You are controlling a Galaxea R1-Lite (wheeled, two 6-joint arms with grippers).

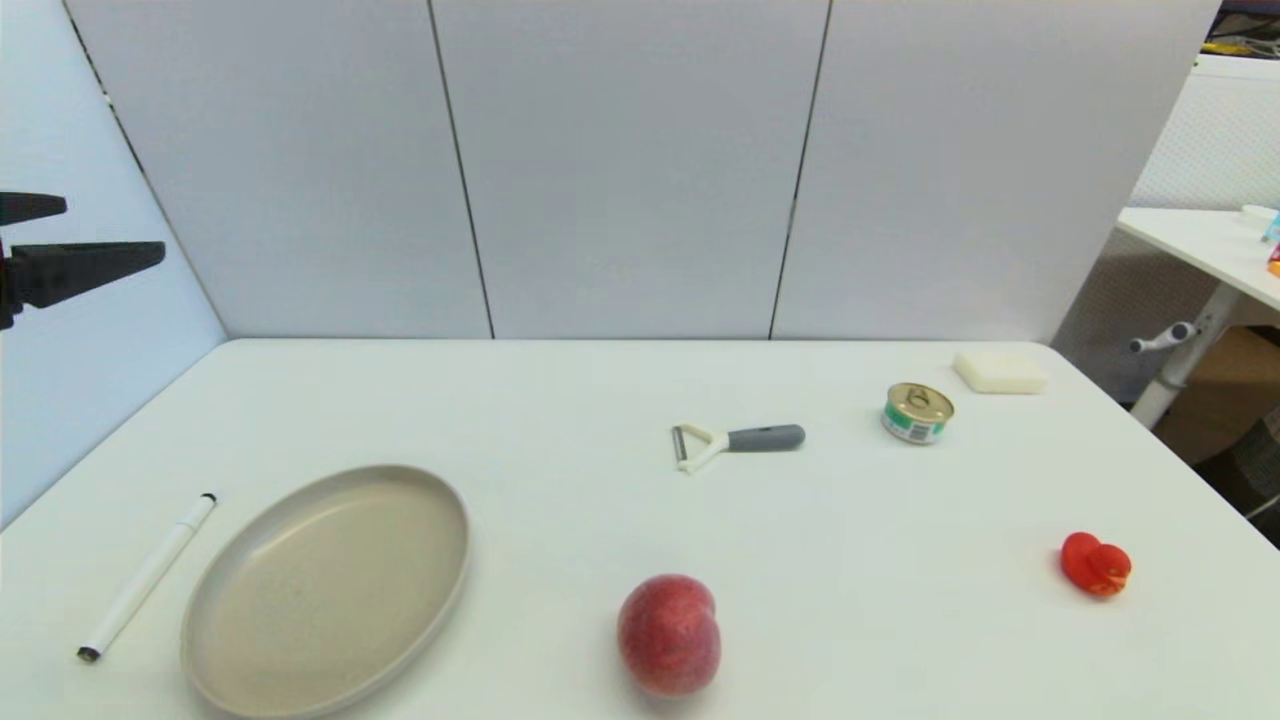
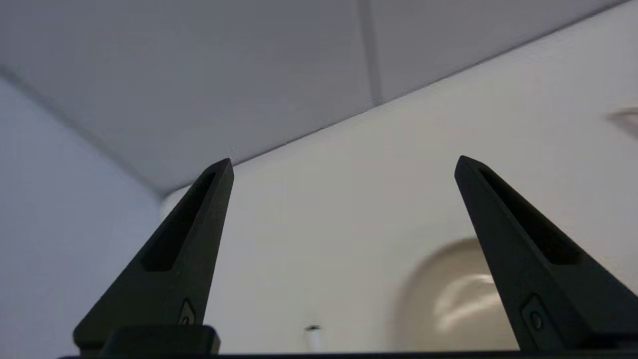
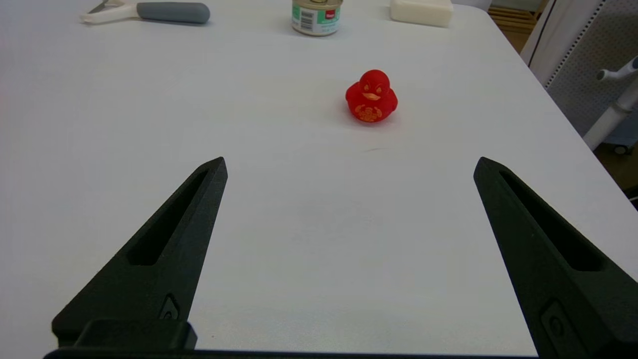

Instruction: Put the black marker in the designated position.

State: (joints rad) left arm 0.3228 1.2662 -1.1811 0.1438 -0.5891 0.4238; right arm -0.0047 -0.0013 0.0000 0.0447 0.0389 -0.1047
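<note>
Black marker (image 1: 148, 578) lying slantwise below left gripper (image 1: 95, 232), jaws spread; right gripper (image 3: 349, 164) spread, farther.

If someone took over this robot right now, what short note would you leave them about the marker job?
Left gripper: open, raised at the table's left edge, holding nothing.
Right gripper: open, low over bare table, facing the red duck.
Black marker: lying untouched on the table, just left of the beige plate.
Done: nothing yet.
Left: grasp the marker, carry it to its spot, release.
</note>
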